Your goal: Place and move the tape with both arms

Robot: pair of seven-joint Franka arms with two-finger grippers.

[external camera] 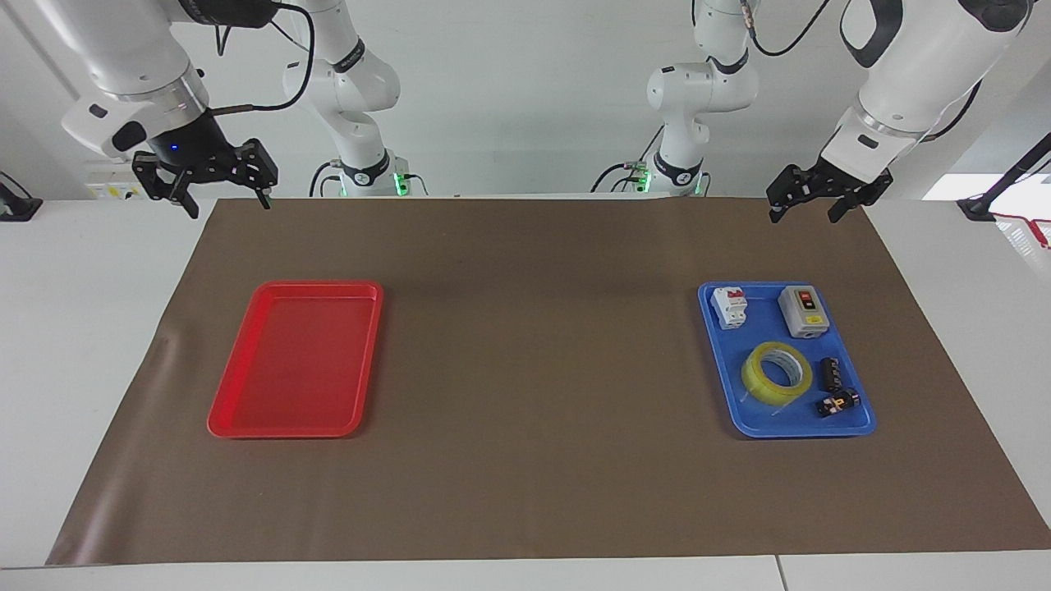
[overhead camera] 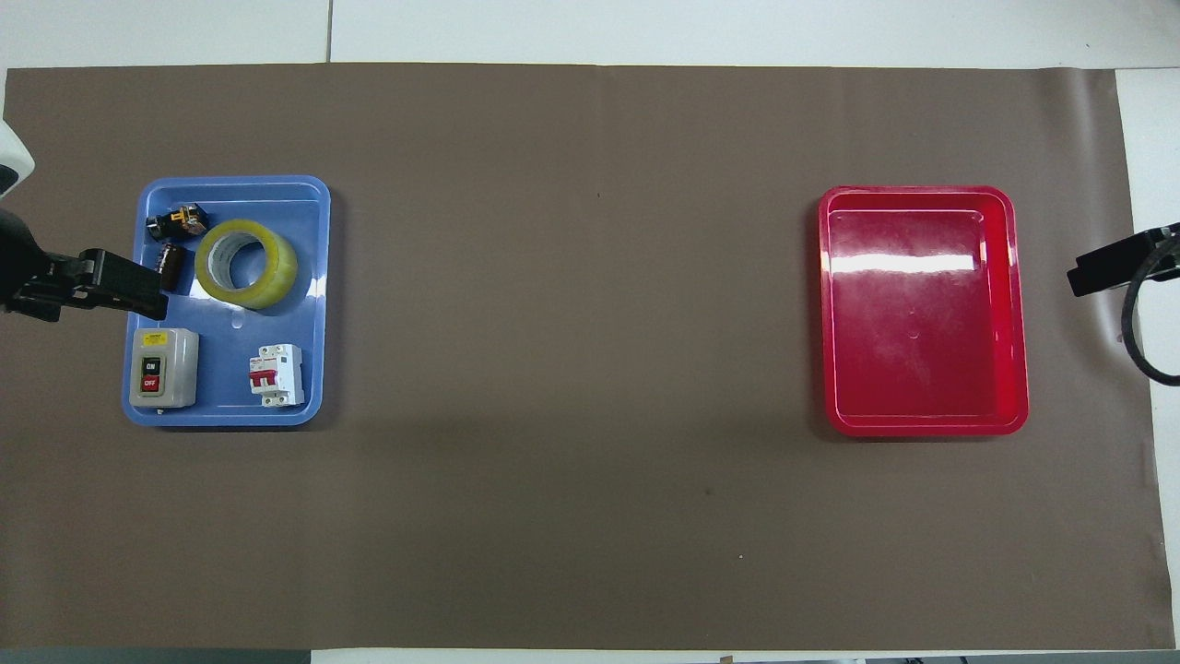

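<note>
The tape, a yellow translucent roll with a pale grey core, lies flat in the blue tray toward the left arm's end of the table. It also shows in the overhead view, in the same tray. My left gripper hangs open and empty in the air high above the blue tray's outer side. In the overhead view it covers the tray's outer rim. My right gripper hangs open and empty high above the red tray's end of the mat, and shows in the overhead view.
The blue tray also holds a grey on/off switch box, a white circuit breaker and two small black components. An empty red tray lies toward the right arm's end. A brown mat covers the table. Two smaller white arms stand at the robots' end.
</note>
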